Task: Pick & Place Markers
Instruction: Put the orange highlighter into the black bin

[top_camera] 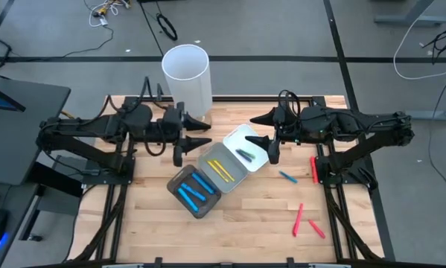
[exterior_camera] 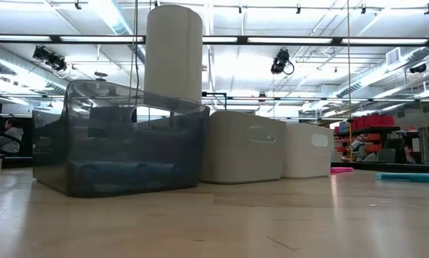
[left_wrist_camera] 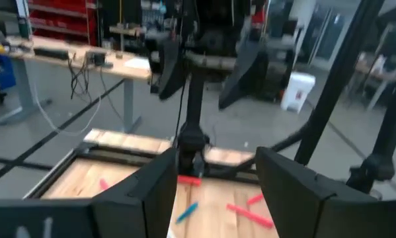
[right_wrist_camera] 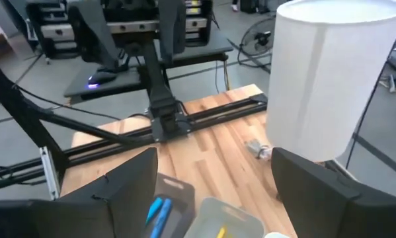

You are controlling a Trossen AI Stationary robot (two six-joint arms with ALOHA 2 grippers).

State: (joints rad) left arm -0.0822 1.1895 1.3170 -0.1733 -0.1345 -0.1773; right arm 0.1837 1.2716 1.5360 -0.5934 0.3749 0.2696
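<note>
Above the row of three trays, both pairs of jaws are seen parted with nothing between them. The right gripper [top_camera: 270, 146] hangs over the far edge of the white tray [top_camera: 256, 160], spread wide; the left gripper [top_camera: 189, 140] is held just beside the grey tray [top_camera: 208, 155], near the foot of the tall white cylinder [top_camera: 186, 75], its fingers [left_wrist_camera: 145, 192] standing apart and bare in its own wrist view.

Sorting by colour appears to be under way. Blue markers [top_camera: 194, 190] are lodged in the dark tray [top_camera: 176, 182], yellow markers [top_camera: 222, 169] in the grey one, and dark markers [top_camera: 245, 155] in the white one. Out on the bare wood of the table [top_camera: 245, 223], one loose blue marker [top_camera: 287, 176] lies just past the white tray, one red marker [top_camera: 313, 169] sits against the right arm's base, and two more red markers [top_camera: 306, 222] lie nearer the front edge, well apart from the trays.

The step in hand is judged to be a pause between placements, with both arms free. For the next move, the right gripper is best placed: it would need to be swung outward and lowered over one loose marker, with the jaws turned across its thin length so that a flat-lying stick can be pinched. Where the red ones belong cannot be told
</note>
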